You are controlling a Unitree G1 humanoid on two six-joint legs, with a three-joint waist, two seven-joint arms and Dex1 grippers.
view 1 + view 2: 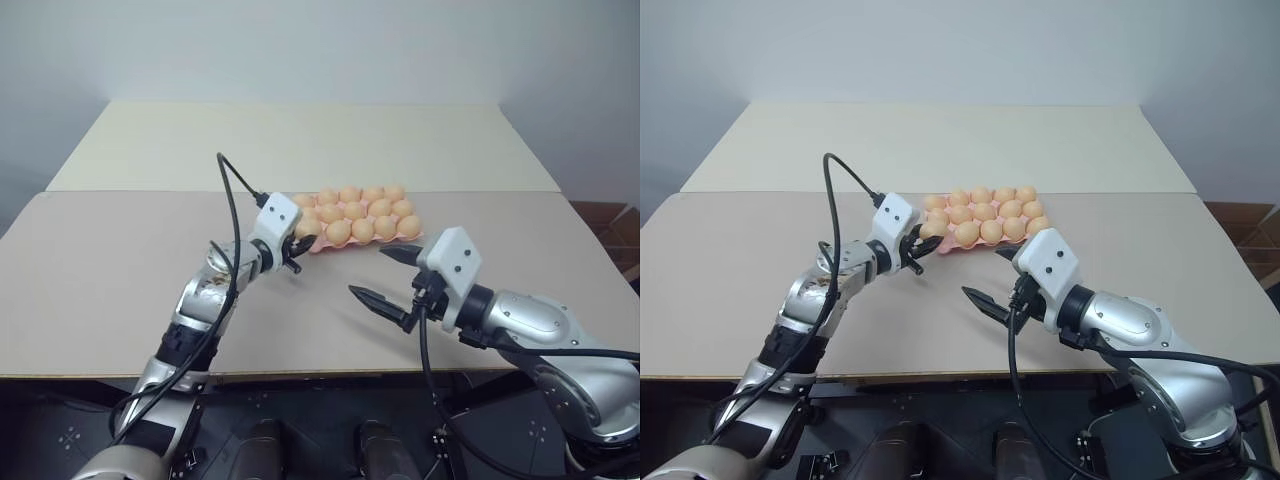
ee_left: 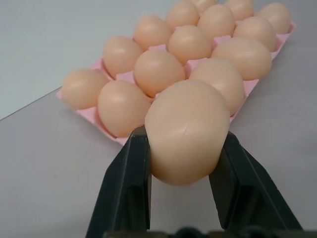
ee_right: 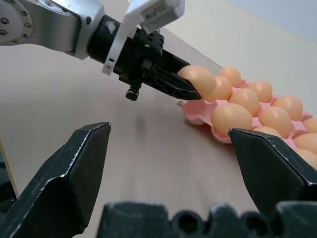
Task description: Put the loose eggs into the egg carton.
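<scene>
The pink egg carton point(image 1: 318, 246) lies at the middle of the table with several tan eggs point(image 1: 362, 229) seated in its cups. My left gripper point(image 1: 303, 238) is shut on one loose egg point(image 2: 187, 131), gripped by its sides between the two black fingers point(image 2: 126, 183). That egg hangs at the carton's near left corner, clear of the table, and hides the part of the carton right behind it. My right gripper point(image 1: 368, 270) stands wide open and holds nothing. It hovers over the table just in front of the carton's near edge, right of the left gripper.
The beige table point(image 1: 120, 260) is made of two boards with a seam running behind the carton. Its front edge point(image 1: 300, 375) lies close below both arms. A black cable point(image 1: 232, 200) arches over the left forearm.
</scene>
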